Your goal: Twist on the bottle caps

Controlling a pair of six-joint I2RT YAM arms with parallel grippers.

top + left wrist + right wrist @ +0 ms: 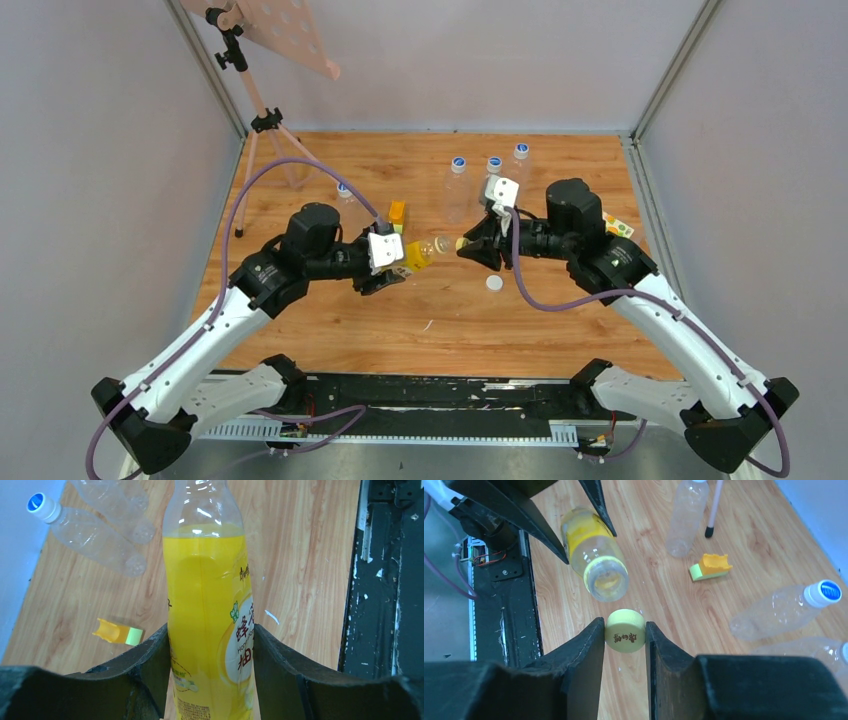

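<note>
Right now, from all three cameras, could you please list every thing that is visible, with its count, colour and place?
yellow bottle: one, yellow, uncapped, held level above the table
yellow cap: one, yellow, just before the bottle's open mouth, not touching it
white cap: one, white, lying on the table near the right arm
clear bottles: four, clear, standing at the back, three in the centre and one to the left
blue caps: four, blue, on the clear bottles
block: one, orange and green, on the table behind the left arm
stand: one, pink tripod, back left corner
table: one, wood
left end effector: black, shut on the yellow bottle
right end effector: black, shut on the yellow cap
</note>
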